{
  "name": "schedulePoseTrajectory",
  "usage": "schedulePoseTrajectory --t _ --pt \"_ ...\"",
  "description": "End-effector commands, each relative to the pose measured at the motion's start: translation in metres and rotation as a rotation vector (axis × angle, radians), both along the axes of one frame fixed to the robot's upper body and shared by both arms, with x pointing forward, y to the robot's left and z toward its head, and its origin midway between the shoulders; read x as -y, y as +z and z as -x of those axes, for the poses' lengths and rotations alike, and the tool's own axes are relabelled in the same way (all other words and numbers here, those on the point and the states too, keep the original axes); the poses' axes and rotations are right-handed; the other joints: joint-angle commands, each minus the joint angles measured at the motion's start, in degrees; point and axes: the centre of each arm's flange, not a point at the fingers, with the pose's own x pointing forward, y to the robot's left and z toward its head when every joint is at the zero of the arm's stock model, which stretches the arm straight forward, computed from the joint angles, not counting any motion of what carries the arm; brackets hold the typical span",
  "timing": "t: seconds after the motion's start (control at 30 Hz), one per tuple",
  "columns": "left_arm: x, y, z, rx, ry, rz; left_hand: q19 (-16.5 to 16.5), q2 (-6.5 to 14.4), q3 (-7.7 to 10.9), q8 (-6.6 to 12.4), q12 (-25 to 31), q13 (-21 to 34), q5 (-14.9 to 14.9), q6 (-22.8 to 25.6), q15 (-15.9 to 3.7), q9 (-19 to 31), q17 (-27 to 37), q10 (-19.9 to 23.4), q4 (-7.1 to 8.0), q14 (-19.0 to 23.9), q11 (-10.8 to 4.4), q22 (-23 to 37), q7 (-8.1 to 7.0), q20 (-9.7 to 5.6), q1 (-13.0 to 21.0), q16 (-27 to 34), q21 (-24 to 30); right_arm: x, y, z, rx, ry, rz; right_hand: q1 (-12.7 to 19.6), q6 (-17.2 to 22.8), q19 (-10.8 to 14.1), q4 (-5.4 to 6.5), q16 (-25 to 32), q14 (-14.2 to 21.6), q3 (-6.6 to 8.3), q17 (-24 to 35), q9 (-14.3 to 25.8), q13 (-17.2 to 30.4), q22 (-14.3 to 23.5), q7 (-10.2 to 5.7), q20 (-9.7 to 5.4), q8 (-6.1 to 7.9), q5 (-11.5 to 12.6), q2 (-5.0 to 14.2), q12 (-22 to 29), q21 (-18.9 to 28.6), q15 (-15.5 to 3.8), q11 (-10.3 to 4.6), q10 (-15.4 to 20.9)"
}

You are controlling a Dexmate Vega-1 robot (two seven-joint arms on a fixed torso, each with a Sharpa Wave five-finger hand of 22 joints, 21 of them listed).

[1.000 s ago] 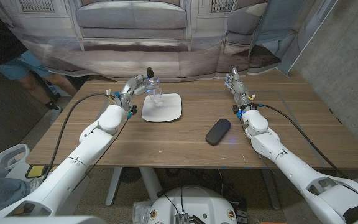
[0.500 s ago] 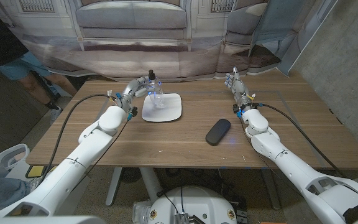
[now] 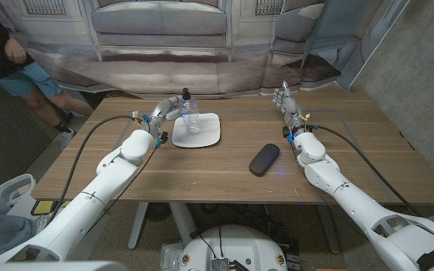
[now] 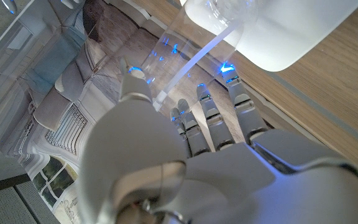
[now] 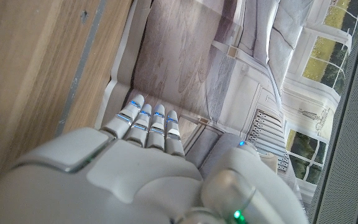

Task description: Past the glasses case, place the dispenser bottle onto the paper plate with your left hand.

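A clear dispenser bottle (image 3: 191, 114) with a black pump top is held upright just above the white paper plate (image 3: 206, 135) at the back left of the table. My left hand (image 3: 165, 111) is just left of the bottle with its fingers holding it. In the left wrist view the fingers (image 4: 210, 118) grip the clear bottle (image 4: 185, 53) near the plate (image 4: 291, 31). The black glasses case (image 3: 264, 159) lies right of the middle. My right hand (image 3: 285, 102) stands at the back right, fingers straight, holding nothing (image 5: 135, 168).
A person (image 3: 17, 64) stands beyond the table's left back corner. A printed sofa backdrop (image 3: 164, 30) hangs behind the table. Bare wood stretches along the front edge (image 3: 202, 188).
My left hand still holds the bottle and has moved down a little. The bottle is still being lowered toward the plate. The right arm has not moved.
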Motion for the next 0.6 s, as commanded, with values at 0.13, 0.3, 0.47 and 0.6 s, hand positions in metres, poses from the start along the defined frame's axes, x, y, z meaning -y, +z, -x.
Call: schedulePoseTrajectory --t 0.13,0.3,0.47,0.6 --pt "0.004 -0.0041 -0.005 -0.018 -0.01 -0.009 0.52 2.67 8.87 0.03 0.05 0.18 0.16 0.58 -2.16 0.29 0.35 0.54 8.61 0.5 -0.05 0.09 0.18 0.27 2.22 -0.08 -0.12 0.0022 -0.0024 0.0039 -0.006 -0.01 0.005 0.1 0.64 0.58 -0.13 -0.04 0.33 -0.45 0.2 0.28 0.31 0.12 0.07 -0.06 -0.01 0.29 0.27 0.22 0.16 0.06 -0.06 0.37" --pt "0.0049 -0.0023 -0.0056 -0.017 -0.011 -0.012 0.57 2.65 9.0 -0.01 -0.06 0.22 0.16 0.62 -2.16 0.29 0.38 0.43 8.61 0.46 -0.04 0.09 0.02 0.34 2.19 -0.16 -0.13 0.0036 -0.0032 0.0045 -0.008 -0.015 0.001 0.09 0.62 0.59 -0.12 -0.03 0.35 -0.49 0.21 0.28 0.31 0.12 0.08 -0.08 -0.02 0.31 0.28 0.19 0.16 0.16 -0.05 0.32" --pt "0.0064 -0.0013 -0.0062 -0.019 -0.011 -0.015 0.53 2.62 9.11 -0.06 -0.1 0.25 0.16 0.63 -2.26 0.29 0.39 0.41 8.6 0.47 0.18 0.09 0.12 0.31 2.18 -0.21 -0.17 0.0058 -0.0039 0.004 -0.007 -0.017 -0.004 0.09 0.59 0.58 -0.12 -0.05 0.33 -0.52 0.21 0.28 0.31 0.12 0.06 -0.03 -0.04 0.32 0.31 0.17 0.15 0.15 -0.09 0.31" --pt "0.0078 -0.0009 -0.0064 -0.021 -0.01 -0.019 0.54 2.56 9.2 -0.1 -0.13 0.28 0.15 0.64 -2.21 0.29 0.4 0.47 8.58 0.47 0.14 0.09 0.1 0.32 2.16 -0.26 -0.19 0.0067 -0.0031 0.0033 -0.004 -0.016 -0.002 0.09 0.6 0.57 -0.12 -0.04 0.36 -0.54 0.21 0.28 0.31 0.12 0.06 -0.04 -0.04 0.32 0.32 0.19 0.15 0.18 -0.06 0.36"
